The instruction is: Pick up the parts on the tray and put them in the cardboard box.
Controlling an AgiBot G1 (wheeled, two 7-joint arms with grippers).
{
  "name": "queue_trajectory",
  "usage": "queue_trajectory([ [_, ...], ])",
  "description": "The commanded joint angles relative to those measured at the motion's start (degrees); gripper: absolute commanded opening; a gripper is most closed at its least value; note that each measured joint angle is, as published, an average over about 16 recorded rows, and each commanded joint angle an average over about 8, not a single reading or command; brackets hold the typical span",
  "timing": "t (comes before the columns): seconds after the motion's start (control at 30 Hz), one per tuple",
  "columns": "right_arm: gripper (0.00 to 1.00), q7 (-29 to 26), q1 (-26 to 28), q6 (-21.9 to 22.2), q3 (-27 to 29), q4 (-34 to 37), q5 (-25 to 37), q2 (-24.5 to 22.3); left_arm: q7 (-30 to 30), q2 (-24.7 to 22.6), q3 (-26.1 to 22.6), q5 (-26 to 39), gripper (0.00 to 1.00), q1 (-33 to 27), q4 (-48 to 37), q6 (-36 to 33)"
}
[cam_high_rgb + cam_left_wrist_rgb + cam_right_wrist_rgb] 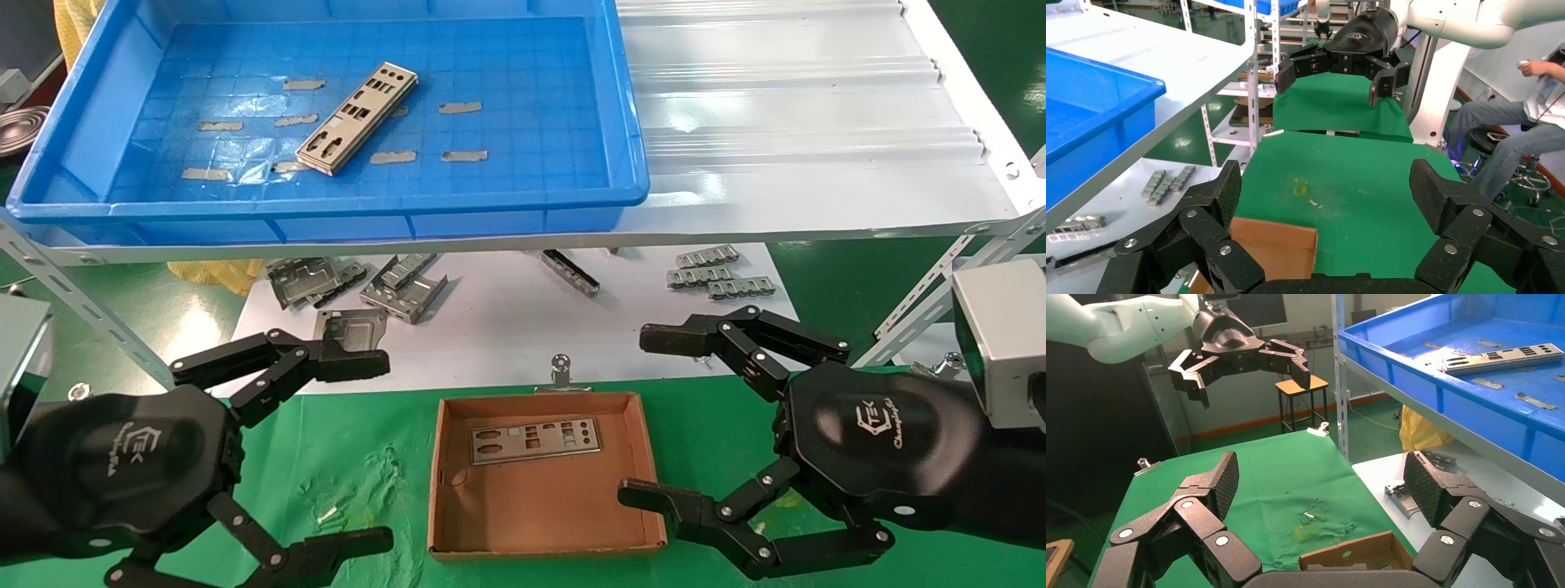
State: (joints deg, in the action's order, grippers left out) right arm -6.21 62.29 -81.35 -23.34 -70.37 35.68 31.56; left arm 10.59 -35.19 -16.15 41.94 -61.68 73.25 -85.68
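Your next pick is the stack of parts (357, 118) lying in the tray (531, 200), a little toward its left side and about midway between the near and far rims. Its long axis runs on a diagonal, from the near-left toward the far-right, so it meets neither rim square. The tray sits up on the white ribbed shelf (801, 122), above and beyond both grippers.

You have the left gripper (359, 449) low over the green cloth (359, 457), just off the left wall of the cardboard box (445, 482), fingers spread wide and empty. The right gripper (654, 416) hangs off the box's right wall, its fingers likewise wide apart with nothing between them. The parts lie up and away from both, but more on the left arm's side (my judgement: the left is the nearer reach, and its wrist would need turning to match that diagonal).

One plate (535, 440) already lies flat in the box, near its far wall, long axis along that wall. Folded grey brackets (359, 286) litter the lower white surface beneath the shelf; they are not your target.

For writing, each gripper body carries a white logo that reads roughly "TEK" with a script word beneath it that I cannot make out fully. The plates show no legible marking.
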Motion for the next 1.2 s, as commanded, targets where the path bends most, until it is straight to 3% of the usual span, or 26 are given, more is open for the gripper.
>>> queue_trajectory([
  [0.03, 1.0, 0.0, 0.0, 0.0, 0.0, 0.0, 0.0, 0.0, 0.0, 0.0, 0.0, 0.0, 1.0, 0.0, 0.0, 0.0],
  [1.2, 1.0, 0.0, 0.0, 0.0, 0.0, 0.0, 0.0, 0.0, 0.0, 0.0, 0.0, 0.0, 1.0, 0.0, 0.0, 0.0],
])
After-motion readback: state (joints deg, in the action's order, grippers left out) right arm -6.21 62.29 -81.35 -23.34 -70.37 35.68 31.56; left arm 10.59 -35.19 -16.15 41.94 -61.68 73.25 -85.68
